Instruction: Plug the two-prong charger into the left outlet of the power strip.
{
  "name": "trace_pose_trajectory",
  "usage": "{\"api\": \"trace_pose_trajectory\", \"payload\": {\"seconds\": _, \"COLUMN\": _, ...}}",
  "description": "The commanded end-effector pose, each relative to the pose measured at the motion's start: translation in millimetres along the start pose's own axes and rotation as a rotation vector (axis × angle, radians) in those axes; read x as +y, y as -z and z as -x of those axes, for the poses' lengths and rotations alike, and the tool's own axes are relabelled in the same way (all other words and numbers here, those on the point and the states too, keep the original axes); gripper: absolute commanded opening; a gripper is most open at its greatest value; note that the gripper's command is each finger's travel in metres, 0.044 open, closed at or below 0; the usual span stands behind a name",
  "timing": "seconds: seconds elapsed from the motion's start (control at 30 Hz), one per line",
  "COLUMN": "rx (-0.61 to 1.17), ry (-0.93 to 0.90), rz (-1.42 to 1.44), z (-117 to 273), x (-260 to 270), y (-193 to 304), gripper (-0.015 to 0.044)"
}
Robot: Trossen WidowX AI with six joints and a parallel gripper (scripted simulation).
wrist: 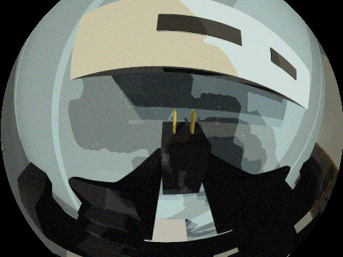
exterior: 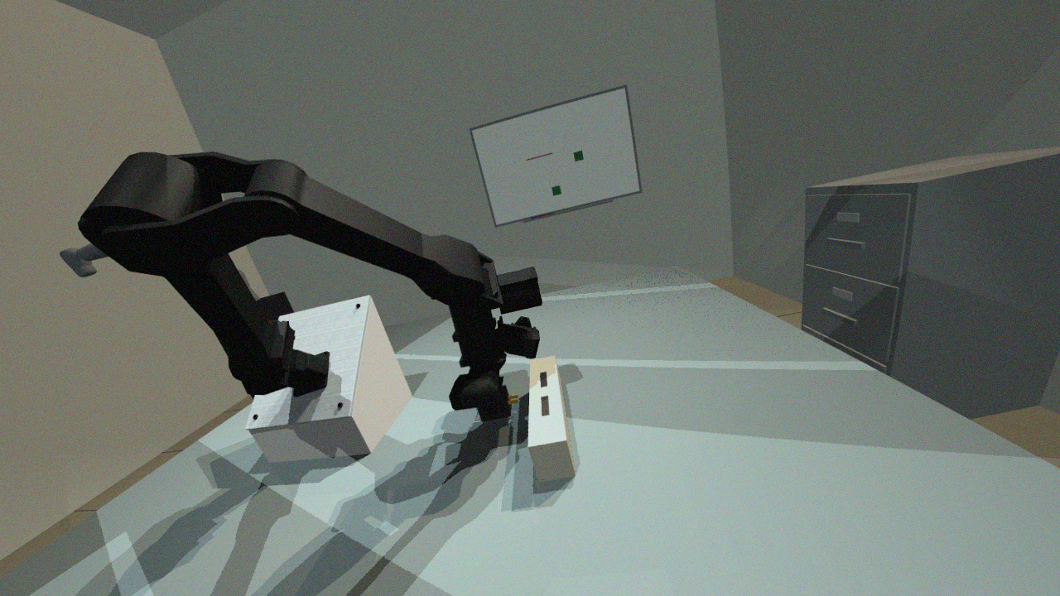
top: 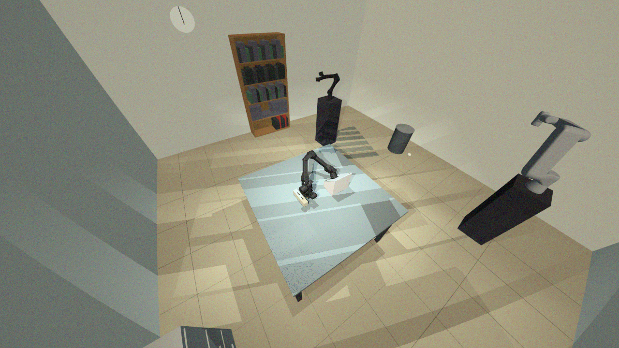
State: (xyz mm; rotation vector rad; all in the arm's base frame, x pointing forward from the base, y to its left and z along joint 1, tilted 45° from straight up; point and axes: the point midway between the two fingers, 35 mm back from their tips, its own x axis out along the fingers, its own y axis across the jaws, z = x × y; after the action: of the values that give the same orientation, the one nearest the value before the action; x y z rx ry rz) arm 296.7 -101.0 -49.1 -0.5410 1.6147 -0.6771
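My gripper (top: 308, 194) (exterior: 498, 404) (wrist: 179, 152) is shut on the black charger (wrist: 185, 143), held low over the table. Its two brass prongs (exterior: 512, 399) (wrist: 193, 121) point at the near long side of the power strip. The cream power strip (top: 304, 201) (exterior: 546, 430) (wrist: 107, 46) lies on the table just ahead of the prongs, with a small gap between. Two dark slots show on its top face, the left one (wrist: 196, 28) above the prongs in the wrist view, the right one (wrist: 284, 64) farther off. Its near side face is almost edge-on there, so its openings cannot be made out.
A white box (top: 337, 186) (exterior: 381, 377) (wrist: 169, 230) stands behind the gripper at the arm's base. The light blue table (top: 320, 242) (exterior: 704, 518) carries all of these. A filing cabinet (exterior: 852, 259), a bookcase (top: 264, 82) and a grey bin (top: 399, 140) stand away from the table.
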Motion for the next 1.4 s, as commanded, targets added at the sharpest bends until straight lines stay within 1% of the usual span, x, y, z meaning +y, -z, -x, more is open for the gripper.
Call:
{"api": "trace_pose_trajectory", "payload": {"seconds": 0.0, "rx": 0.001, "ry": 0.005, "rz": -0.009, "z": 0, "x": -1, "y": -5, "gripper": 0.0000}}
{"api": "trace_pose_trajectory", "payload": {"seconds": 0.37, "rx": 0.001, "ry": 0.005, "rz": -0.021, "z": 0, "x": -2, "y": -15, "gripper": 0.0000}}
{"api": "trace_pose_trajectory", "payload": {"seconds": 1.37, "rx": 0.001, "ry": 0.005, "rz": -0.022, "z": 0, "x": -3, "y": -20, "gripper": 0.0000}}
